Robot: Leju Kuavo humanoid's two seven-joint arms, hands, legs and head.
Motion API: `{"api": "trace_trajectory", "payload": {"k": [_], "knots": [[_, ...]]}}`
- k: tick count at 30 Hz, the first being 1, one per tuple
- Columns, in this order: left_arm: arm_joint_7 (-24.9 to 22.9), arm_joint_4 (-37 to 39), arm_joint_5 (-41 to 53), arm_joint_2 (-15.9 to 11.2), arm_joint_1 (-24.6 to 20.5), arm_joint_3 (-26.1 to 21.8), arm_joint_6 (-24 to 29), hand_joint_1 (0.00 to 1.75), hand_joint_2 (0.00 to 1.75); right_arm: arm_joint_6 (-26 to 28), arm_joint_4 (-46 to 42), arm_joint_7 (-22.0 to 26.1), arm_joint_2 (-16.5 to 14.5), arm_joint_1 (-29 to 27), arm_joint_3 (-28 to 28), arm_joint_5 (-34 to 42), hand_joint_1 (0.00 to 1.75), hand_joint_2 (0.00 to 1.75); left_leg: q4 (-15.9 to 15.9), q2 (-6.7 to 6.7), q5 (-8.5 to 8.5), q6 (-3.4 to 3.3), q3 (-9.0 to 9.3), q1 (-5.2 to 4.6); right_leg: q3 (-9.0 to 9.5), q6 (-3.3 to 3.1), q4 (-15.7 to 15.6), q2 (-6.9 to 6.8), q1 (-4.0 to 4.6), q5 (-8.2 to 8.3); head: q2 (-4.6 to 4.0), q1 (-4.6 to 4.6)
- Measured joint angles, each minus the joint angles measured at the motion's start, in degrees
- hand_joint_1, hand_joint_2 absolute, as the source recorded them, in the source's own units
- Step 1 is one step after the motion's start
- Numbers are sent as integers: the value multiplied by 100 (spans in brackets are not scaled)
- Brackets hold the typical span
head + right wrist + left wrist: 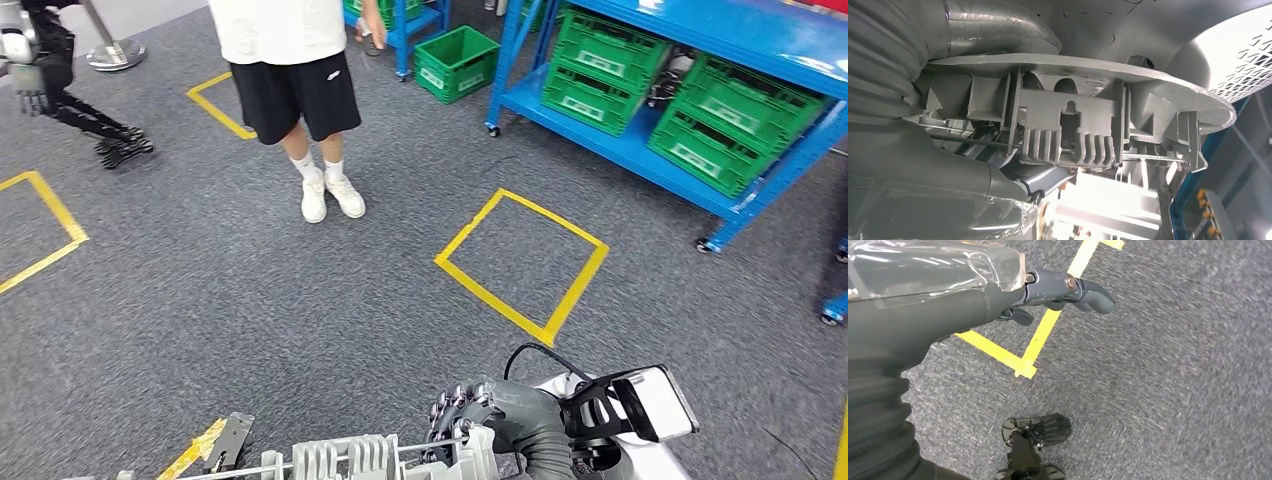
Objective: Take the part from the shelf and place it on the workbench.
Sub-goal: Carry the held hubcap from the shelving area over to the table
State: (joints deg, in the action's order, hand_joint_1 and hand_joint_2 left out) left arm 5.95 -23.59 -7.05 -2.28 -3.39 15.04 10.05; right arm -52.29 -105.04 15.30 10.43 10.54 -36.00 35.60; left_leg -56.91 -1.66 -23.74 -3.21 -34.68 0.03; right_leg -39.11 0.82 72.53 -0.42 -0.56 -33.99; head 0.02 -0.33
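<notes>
The part (350, 458) is a grey plastic piece with ribs, slots and a thin metal rod. It sits at the bottom edge of the head view, where my right hand (470, 420) grips its right end with dark fingers curled over it. The right wrist view gives a close look at the part (1073, 130), a flat oval plate with ribbed clips, held against my right hand (923, 150). My left hand (973, 300) hangs over the carpet, fingers stretched out and holding nothing.
A blue shelf (640, 150) with green crates (735, 120) stands at the right rear. A person in black shorts (290, 90) stands ahead on the grey carpet. Another robot (50, 70) is at the far left. A yellow tape square (522, 262) marks the floor ahead.
</notes>
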Motion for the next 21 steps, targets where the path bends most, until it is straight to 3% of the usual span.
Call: {"api": "trace_trajectory", "payload": {"k": [1, 2, 4, 6, 7, 9, 13, 19, 21], "knots": [[-3, -3, 10, 5, -1, 0, 0, 0, 175, 1, 0, 0, 2, -4, 0, 1, 175, 175, -2, -82, 1, -3, -2, -9, -105, 16, 178, 15, 3, -26, 0, -1], [-7, -4, 21, 9, 1, 0, -1, 0, 175, 2, -1, 0, 3, -6, 0, 1, 175, 175, -4, -163, 3, -4, 1, -16, -90, 46, 106, 27, 7, 49, 0, 0], [-11, -9, 42, 27, 2, 0, -2, 0, 175, 3, -8, 0, 5, -5, 2, 2, 175, 175, -8, -321, 4, -3, 14, -21, 249, 90, -658, 157, 13, 401, 0, 1], [-14, -14, 56, 59, -6, -1, -4, 0, 175, 3, -24, 1, 11, -7, 9, 2, 175, 175, -23, -458, 5, 20, 0, -37, 585, 33, -1385, 393, 35, 696, 0, 1], [-16, -14, 66, 73, -6, -2, -5, 0, 175, 3, -32, 1, 15, -7, 14, 2, 175, 175, -28, -517, 9, 40, -20, -35, 657, -13, -1542, 464, 49, 758, 0, -1], [-20, -13, 85, 81, 16, -2, -7, 0, 175, 3, -46, 2, 18, -4, 19, 2, 175, 175, -29, -627, 23, 91, -57, -35, 683, -75, -1587, 393, 52, 785, 0, 7], [-30, -10, 102, 85, 73, 2, -2, 0, 175, 3, -56, 2, 9, 7, 21, 0, 175, 175, -188, -286, -80, 166, -132, -63, 762, -150, -1671, 225, -21, 811, 0, -5], [-31, -10, 103, 83, 72, 2, -1, 0, 175, 3, -58, 3, 8, 7, 22, 1, 175, 175, -228, -237, -109, 171, -149, -62, 765, -159, -1672, 213, -21, 808, 0, -11], [-31, -10, 108, 79, 64, 1, 3, 0, 175, 3, -63, 4, 7, 6, 24, 2, 175, 175, -491, -109, -253, 200, -282, -41, 777, -185, -1673, 162, -19, 798, 0, -16]]}}
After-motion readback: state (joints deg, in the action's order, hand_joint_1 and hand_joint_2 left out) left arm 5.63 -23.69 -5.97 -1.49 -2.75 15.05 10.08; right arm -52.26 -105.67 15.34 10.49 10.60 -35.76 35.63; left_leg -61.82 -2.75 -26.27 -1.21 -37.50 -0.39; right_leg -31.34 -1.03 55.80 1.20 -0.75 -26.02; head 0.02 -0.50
